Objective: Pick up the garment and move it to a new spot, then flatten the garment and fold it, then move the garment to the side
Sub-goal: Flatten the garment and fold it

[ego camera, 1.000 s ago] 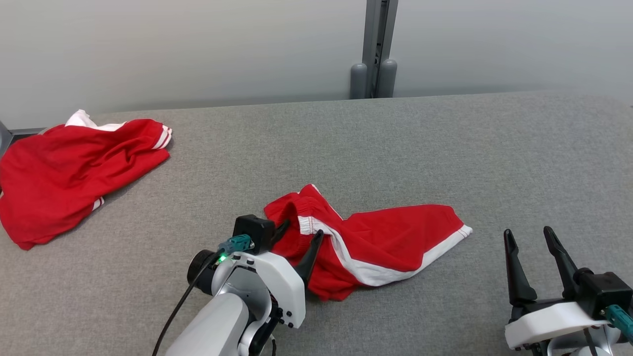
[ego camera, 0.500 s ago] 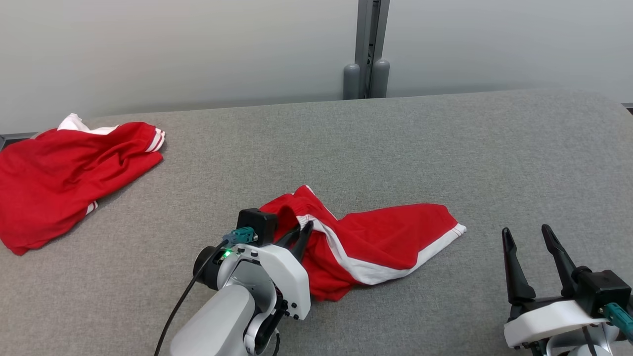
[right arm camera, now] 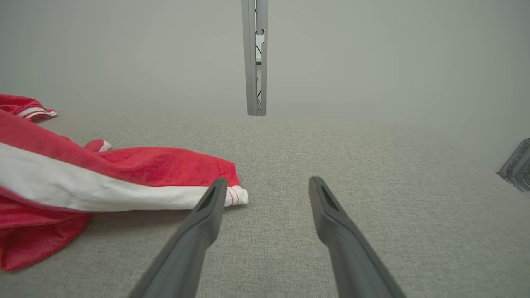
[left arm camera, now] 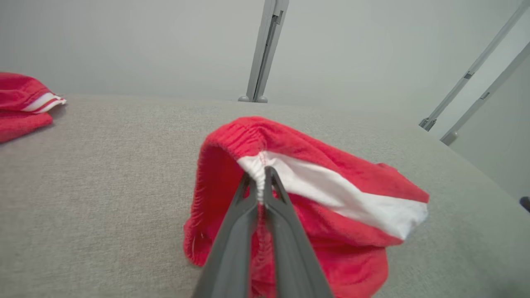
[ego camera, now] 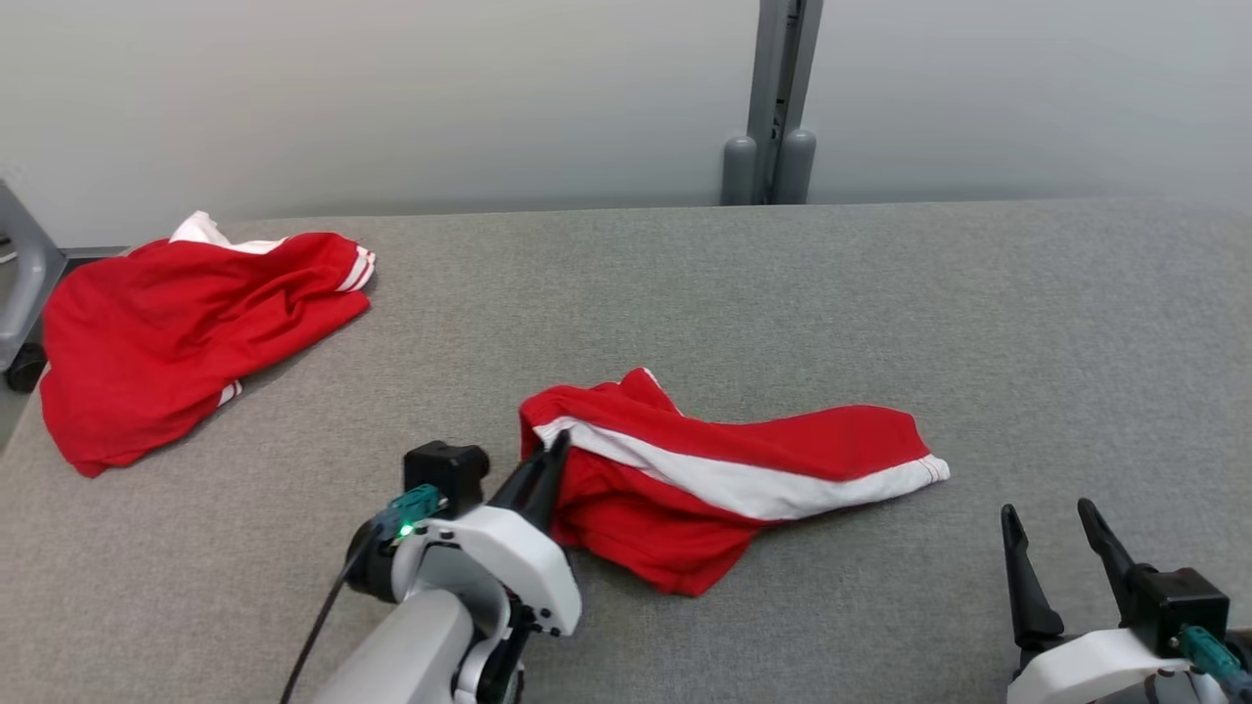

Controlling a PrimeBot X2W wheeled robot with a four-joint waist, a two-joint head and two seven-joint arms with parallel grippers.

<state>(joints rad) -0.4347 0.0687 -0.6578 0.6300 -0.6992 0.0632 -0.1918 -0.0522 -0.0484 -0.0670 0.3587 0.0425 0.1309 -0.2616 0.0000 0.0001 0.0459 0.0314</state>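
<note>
jaws: left gripper (left arm camera: 261, 176) pinching shorts (ego camera: 724, 469) waistband, right gripper (right arm camera: 267, 186) spread | tip: lift slowly, don't drag

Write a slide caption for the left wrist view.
Left gripper shut on red garment at its white stripe, above grey surface.

Premises: a robotics test room or laboratory cell.

Basis for finding:
- One broad counter (ego camera: 880, 293), covered edge to edge in plain grey felt-like fabric.
- A bare, pale grey wall (ego camera: 391, 98) directly behind it.
- An extruded metal post (ego camera: 780, 88) at the counter's far edge, with two grey cylindrical fittings (ego camera: 740, 171) at its foot.
- Slanted metal struts (left arm camera: 476, 66) off to one side.
- What looks like a castor wheel (ego camera: 24, 370) under grey equipment at the left edge.

On the counter: red shorts (ego camera: 743, 469) and a second red garment (ego camera: 186, 332), well apart.
</note>
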